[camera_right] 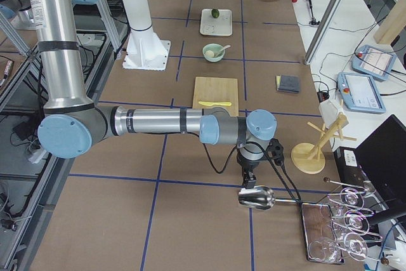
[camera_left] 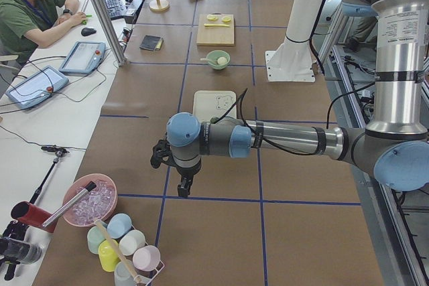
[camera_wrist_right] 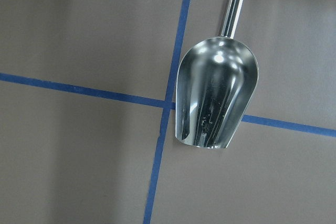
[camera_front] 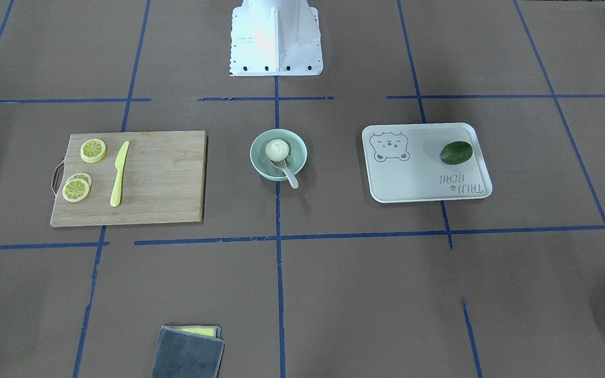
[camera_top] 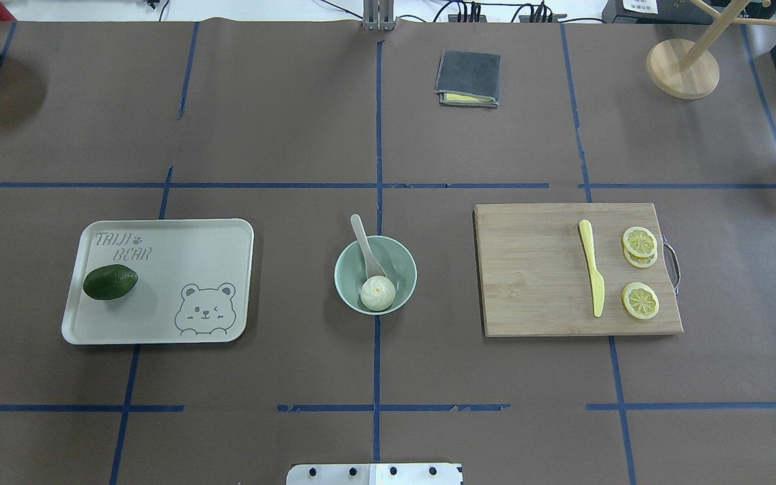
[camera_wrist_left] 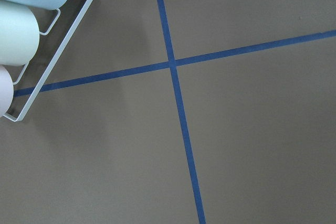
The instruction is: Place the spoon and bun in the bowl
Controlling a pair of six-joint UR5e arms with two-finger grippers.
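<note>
Already sitting in round mint-green bowl (camera_front: 298,151), centred between worktop edges: likely soft pleated white bun (camera_front: 276,150), slick stiff off-white spoon (camera_front: 288,172), grippable by overhanging handle; left fingers (camera_left: 182,191), right fingers (camera_right: 246,174): gap unreadable.

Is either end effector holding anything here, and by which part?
The spoon and bun lie in the bowl, unheld. The left end effector and right end effector show too small to tell.

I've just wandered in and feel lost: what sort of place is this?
Probably a robotics lab staging kitchen chores: a left arm and a right arm reach over a table gridded with tape, a man works at a desk beside it, and a bun sits in a bowl.
</note>
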